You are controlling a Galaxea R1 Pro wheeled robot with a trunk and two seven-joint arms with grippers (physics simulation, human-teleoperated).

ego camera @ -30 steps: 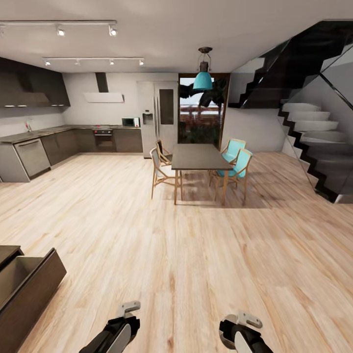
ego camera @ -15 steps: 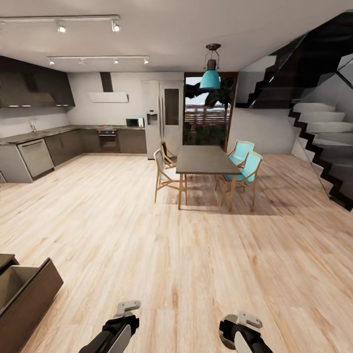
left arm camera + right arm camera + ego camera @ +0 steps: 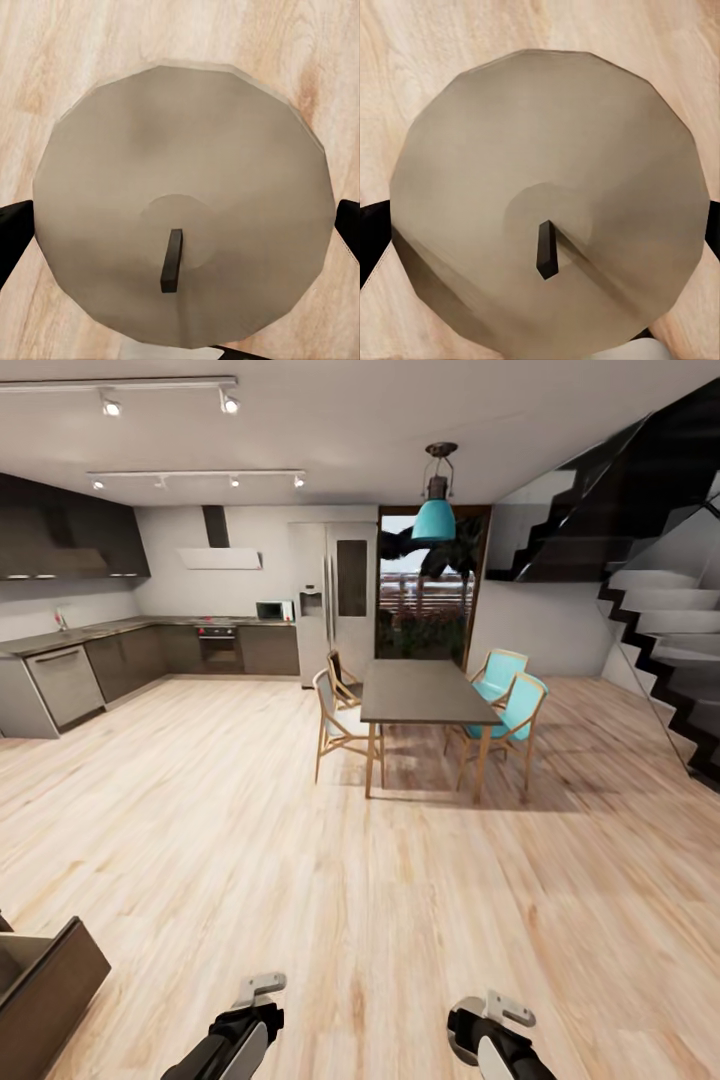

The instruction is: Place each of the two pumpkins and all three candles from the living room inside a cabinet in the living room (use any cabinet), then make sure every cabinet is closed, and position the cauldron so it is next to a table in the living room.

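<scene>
Two candles clamped in hands, open cabinet left, dining table ahead

the head view looks from high up, forward and down across the wood floor toward the dining table and far kitchen. each wrist view peers close down onto a candle, sharing that floor.

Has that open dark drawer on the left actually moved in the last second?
No. The open drawer only slides toward the picture's corner as the dining table shifts too; the camera moved.
</scene>
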